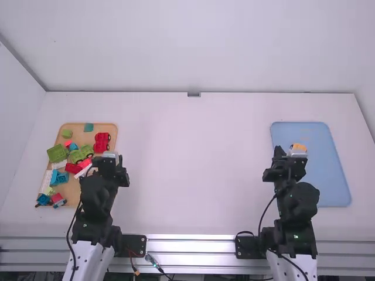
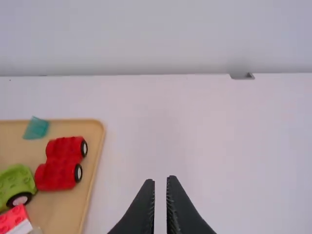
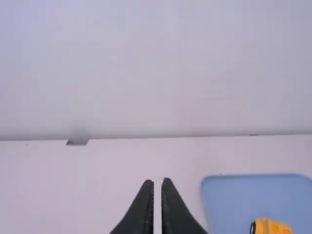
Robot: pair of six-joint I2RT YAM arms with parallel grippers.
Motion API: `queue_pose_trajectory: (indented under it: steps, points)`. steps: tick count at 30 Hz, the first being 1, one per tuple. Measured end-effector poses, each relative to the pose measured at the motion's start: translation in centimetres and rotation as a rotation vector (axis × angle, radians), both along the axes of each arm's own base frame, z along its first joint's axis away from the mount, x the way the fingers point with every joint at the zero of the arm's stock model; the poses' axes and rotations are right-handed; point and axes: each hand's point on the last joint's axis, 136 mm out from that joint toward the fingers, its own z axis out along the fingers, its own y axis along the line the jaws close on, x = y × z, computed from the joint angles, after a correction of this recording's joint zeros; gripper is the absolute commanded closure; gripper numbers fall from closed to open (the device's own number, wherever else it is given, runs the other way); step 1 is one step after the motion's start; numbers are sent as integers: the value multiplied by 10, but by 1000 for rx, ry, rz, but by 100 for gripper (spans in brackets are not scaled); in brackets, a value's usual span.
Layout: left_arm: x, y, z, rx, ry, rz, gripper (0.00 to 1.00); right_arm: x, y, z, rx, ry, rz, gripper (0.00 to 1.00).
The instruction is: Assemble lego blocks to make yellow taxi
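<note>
At the lower left of the high view, we see a blue block (image 1: 44, 199) and a red block (image 1: 57, 197) at the near end of a tan tray (image 2: 96, 141). Beyond them, our left gripper (image 1: 110, 159) and right gripper (image 1: 287, 159) each hold nothing, fingers drawn nearly together. At right, we find the taxi's yellow-orange wheeled piece (image 3: 269, 226) on a blue tray (image 3: 229, 200). Farther off at left, we spot red wheeled blocks (image 2: 58, 173), then a teal block (image 2: 35, 128).
</note>
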Motion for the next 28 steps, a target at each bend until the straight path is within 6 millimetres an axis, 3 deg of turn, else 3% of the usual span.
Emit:
queue_pose_trajectory:
  steps: [11,24,28]
  points:
    - [-12,0,-42,0,0,0,100,-9,0,-43,2,0,-2,100]
    - [-14,0,-9,0,-151,0,100,-10,0,-85,-1,22,-3,100]
    - [-15,0,-4,1,-175,0,100,-10,0,-84,2,20,-3,100]
